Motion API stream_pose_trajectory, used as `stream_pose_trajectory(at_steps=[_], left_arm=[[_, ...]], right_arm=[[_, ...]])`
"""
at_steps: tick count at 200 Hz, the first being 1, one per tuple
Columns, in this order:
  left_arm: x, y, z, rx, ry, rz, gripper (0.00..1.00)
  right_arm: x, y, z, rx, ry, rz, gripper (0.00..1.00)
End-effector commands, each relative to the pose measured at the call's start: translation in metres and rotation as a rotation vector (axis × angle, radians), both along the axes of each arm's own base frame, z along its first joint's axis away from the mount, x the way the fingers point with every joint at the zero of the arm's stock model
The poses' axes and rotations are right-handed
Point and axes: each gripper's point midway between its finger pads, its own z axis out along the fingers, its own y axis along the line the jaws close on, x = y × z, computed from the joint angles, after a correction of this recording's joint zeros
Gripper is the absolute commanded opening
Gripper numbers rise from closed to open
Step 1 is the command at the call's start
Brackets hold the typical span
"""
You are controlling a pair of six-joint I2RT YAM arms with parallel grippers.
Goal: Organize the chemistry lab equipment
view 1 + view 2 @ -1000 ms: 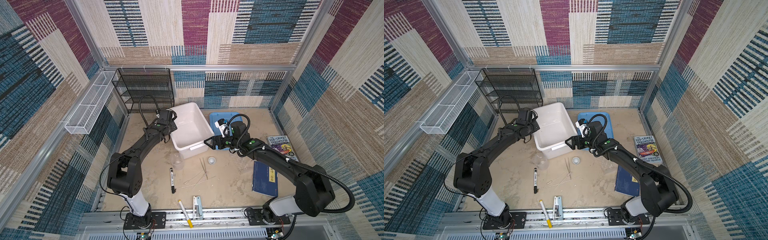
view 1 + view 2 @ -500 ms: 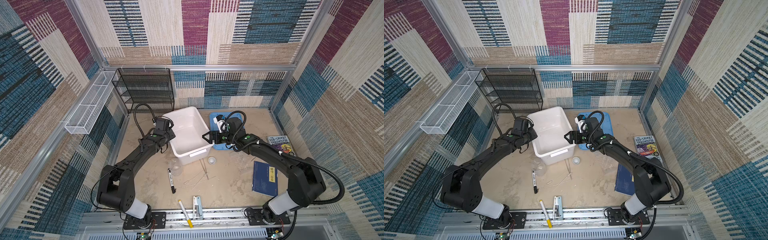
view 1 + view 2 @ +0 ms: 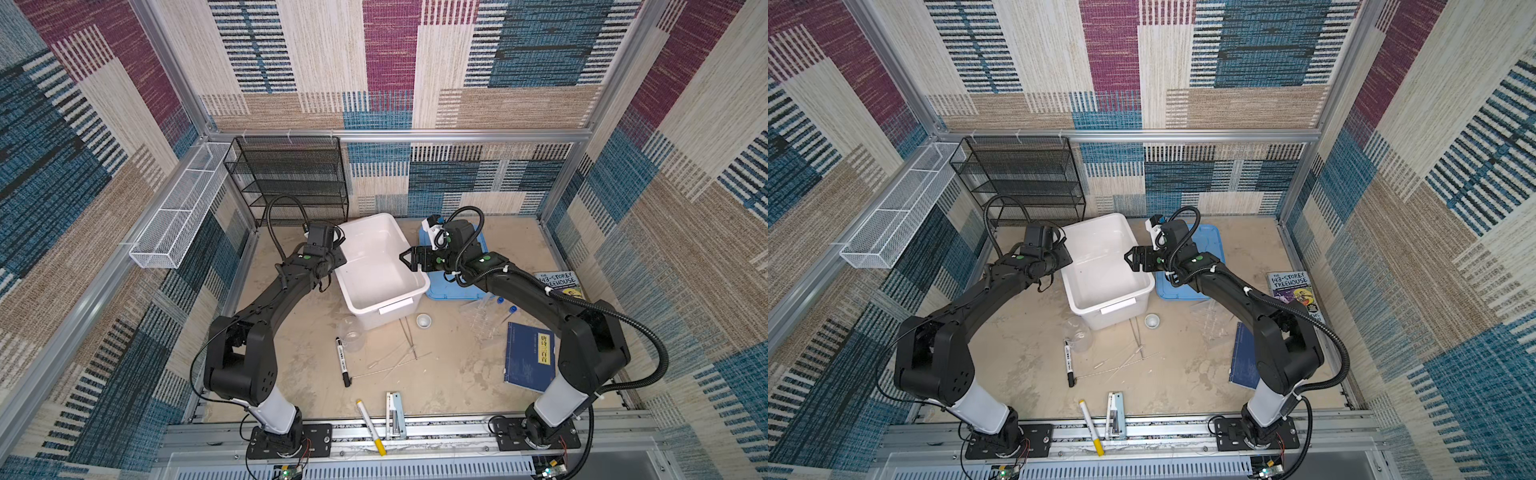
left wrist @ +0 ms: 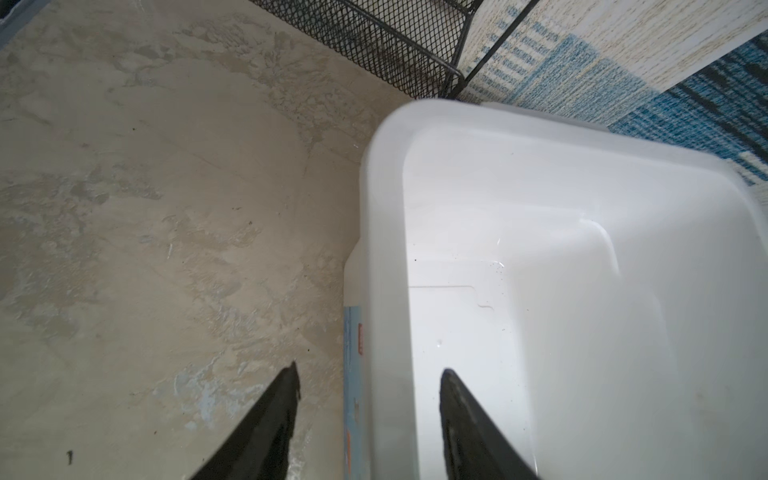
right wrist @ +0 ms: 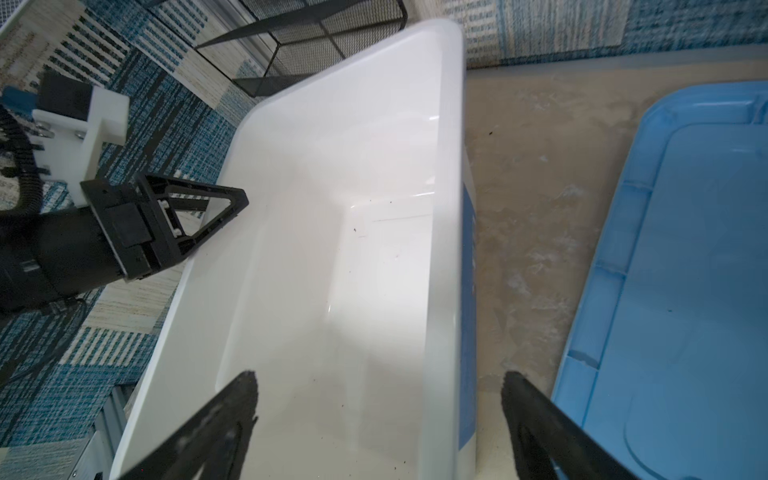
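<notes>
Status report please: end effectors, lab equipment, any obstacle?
Left end effector and right end effector open, astride white bin rim. Beaker, dish, tweezers outside bin. No obstacle seen.

The small white round dish (image 3: 423, 320) sits open side up on the sandy floor, near the middle of it. Directions are counted from this dish in both top views.

- The clear plastic beaker (image 3: 351, 332) is at 9 o'clock, well apart; it is so transparent that I cannot tell if it stands or lies.
- The metal tweezers (image 3: 409, 338) lie flat just beside, at 7 o'clock, the long axis running about 11 to 5.
- The thin clear rods (image 3: 390, 362) lie flat further out at 7 o'clock, loosely crossed over each other.
- The clear tube rack (image 3: 483, 321) is at 3 o'clock; its pose is unclear.
- The test tubes (image 3: 513, 309) lie just beyond the rack; only two blue caps show.
</notes>
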Motion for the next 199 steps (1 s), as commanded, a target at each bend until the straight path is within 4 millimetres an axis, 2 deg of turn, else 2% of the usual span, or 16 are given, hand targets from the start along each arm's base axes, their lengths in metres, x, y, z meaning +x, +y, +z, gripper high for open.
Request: stream_pose_trajectory(at_steps=[1,20,48,60,74,86,102,135,166,199], left_arm=[[0.002,0.008,-0.003,0.055,0.027,-0.006,0.47],[0.006,0.010,-0.004,0.049,0.034,0.020,0.34],[0.008,0.013,-0.006,0.039,0.037,0.056,0.26],[0.009,0.017,-0.008,0.021,0.040,0.083,0.25],[0.010,0.020,-0.006,-0.011,0.030,0.113,0.24],[0.012,0.023,-0.006,-0.042,0.019,0.140,0.21],[0.016,0.024,-0.005,-0.104,0.002,0.166,0.19],[0.021,0.025,0.000,-0.165,-0.033,0.214,0.18],[0.019,0.032,0.006,-0.192,-0.072,0.280,0.16],[0.005,0.039,0.004,-0.234,-0.110,0.344,0.16]], right_arm=[[-0.002,-0.017,0.005,-0.058,-0.008,-0.065,0.95],[-0.014,-0.027,0.011,-0.067,-0.006,-0.082,0.95],[-0.041,-0.036,0.019,-0.043,-0.006,-0.061,0.95],[-0.056,-0.033,0.027,-0.012,-0.019,-0.003,0.94],[-0.081,-0.021,0.033,0.047,-0.045,0.139,0.94],[-0.098,-0.016,0.027,0.074,-0.035,0.215,0.94],[-0.110,-0.016,0.015,0.078,-0.005,0.245,0.93],[-0.117,-0.020,0.004,0.068,0.008,0.233,0.92],[-0.120,-0.002,0.000,0.103,0.016,0.279,0.91],[-0.101,0.016,0.000,0.147,0.030,0.248,0.91]])
